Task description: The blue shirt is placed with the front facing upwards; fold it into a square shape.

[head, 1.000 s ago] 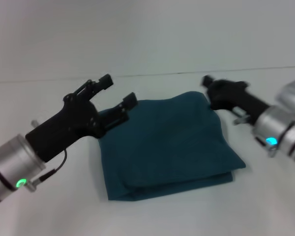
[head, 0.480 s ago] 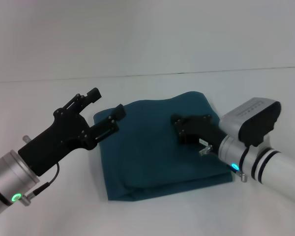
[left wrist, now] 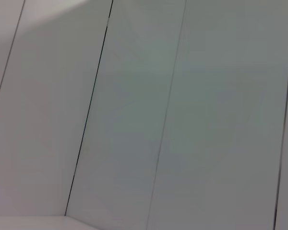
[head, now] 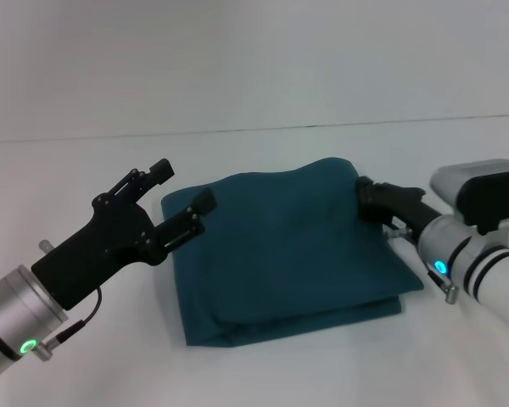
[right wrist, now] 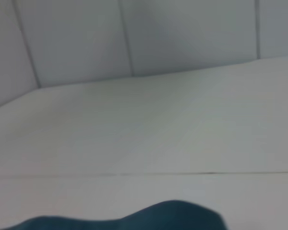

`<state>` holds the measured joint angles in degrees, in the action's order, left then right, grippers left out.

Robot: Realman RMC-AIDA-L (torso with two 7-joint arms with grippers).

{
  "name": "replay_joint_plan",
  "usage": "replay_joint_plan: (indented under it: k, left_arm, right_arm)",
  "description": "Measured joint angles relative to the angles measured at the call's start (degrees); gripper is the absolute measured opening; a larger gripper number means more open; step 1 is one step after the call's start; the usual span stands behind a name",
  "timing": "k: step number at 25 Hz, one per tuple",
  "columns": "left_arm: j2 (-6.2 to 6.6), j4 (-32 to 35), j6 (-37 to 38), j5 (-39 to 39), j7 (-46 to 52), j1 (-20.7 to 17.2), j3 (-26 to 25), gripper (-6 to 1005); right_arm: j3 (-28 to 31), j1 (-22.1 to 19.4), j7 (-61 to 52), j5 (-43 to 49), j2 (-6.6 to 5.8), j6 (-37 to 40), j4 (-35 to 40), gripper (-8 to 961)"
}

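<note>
The left gripper [head: 182, 188] was seen in the head view with its two black fingers spread wide, nothing held between them; the nearer finger [head: 192, 221] overlapped the left edge of the blue shirt [head: 284, 254], while the farther one reached out over the white table [head: 85, 186] just beyond the cloth's far-left corner. Whether the nearer finger touched the fabric could not be determined. The right gripper [head: 375, 200] was located at the shirt's far-right corner, its dark fingertips directed toward the cloth — their spacing could not be made out, nor could it be told whether any fabric was pinched. Behind it, the right arm's silver wrist with a lit blue indicator and a white link extended to the right edge of the view. The blue shirt was shown lying on the table between the two grippers as a folded, roughly four-sided bundle, plain teal on its upper face, with layered edges visible along the near side and a softly humped far edge. In the right wrist view, only a curved rim of the shirt [right wrist: 134, 219] was visible at the frame's edge, with the table and a panelled wall [right wrist: 182, 33] beyond. In the left wrist view, only pale wall panels [left wrist: 134, 120] with thin dark seams were recorded.
</note>
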<state>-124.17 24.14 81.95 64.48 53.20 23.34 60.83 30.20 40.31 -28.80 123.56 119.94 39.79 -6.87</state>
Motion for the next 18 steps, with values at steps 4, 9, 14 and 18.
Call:
replay_joint_plan:
  k: [4,9,14,18]
  left_arm:
    - [-0.07,-0.08,0.03,0.1,-0.54,-0.12,-0.01,842]
    - [-0.13,-0.43,-0.05,0.1,-0.81,-0.22,0.06,842]
    - [-0.11,-0.5,-0.41,0.12,-0.82,-0.21,0.08,842]
    - [-0.03,-0.5,-0.6,0.2,-0.82,-0.07,0.26,842]
  right_arm:
    - [0.96,-2.31,0.03,0.25,-0.12,5.18,-0.09,121]
    - [-2.46,-6.68,0.48,5.54,0.01,13.89,-0.51,122]
    - [-4.52,-6.65,0.03,8.12,0.01,8.33,-0.76,123]
    - [-6.25,-7.35,-0.53,8.17,0.06,7.34,-1.19,124]
